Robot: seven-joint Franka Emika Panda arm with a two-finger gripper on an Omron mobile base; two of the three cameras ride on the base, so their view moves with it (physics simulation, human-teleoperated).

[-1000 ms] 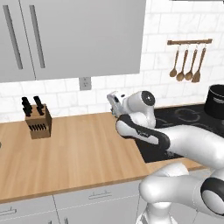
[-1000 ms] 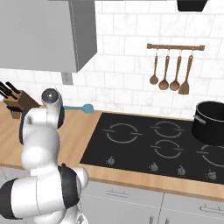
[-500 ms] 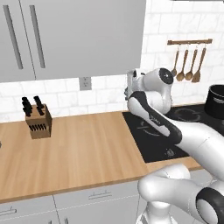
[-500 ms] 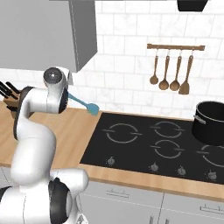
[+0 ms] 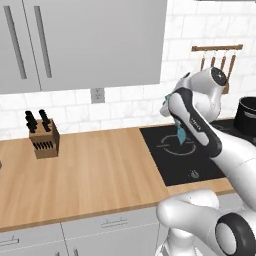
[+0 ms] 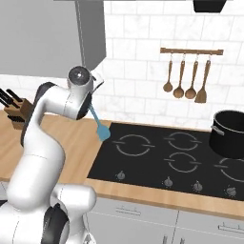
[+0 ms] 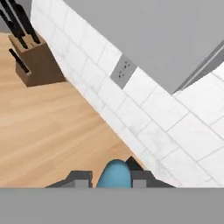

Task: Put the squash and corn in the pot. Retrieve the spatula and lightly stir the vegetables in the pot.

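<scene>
Setting: White-tiled kitchen wall above a wooden table that runs into a black cooktop, with grey cabinets overhead.

Arm: raised high over the seam between table and cooktop, the gripper up near the wall tiles.

Gripper: clamped on the spatula, jaws drawn tight on its thin handle; from the hand camera a rounded blue part sits squarely between the two dark tips.

Spatula: held in the air, clear of every surface, slanting with its light-blue paddle head hanging lowest, above the near-left burner ring. From the left base camera the head peeks out beside the forearm.

Pot: the black pot stands on the far right of the cooktop, well apart from the spatula, right of the hanging wooden utensils.

Vegetables: the pot's inside cannot be seen from these angles, so whether squash and corn lie in it cannot be told.

Bystanders: a knife block at the far left of the table, and a wall outlet.

Step in hand: by the look of it, the spatula is retrieved and the carry toward the pot is under way.

Next move: likely a long sweep rightward across the cooktop, then turning the paddle downward to clear the silvery rim before a gentle stir.
</scene>
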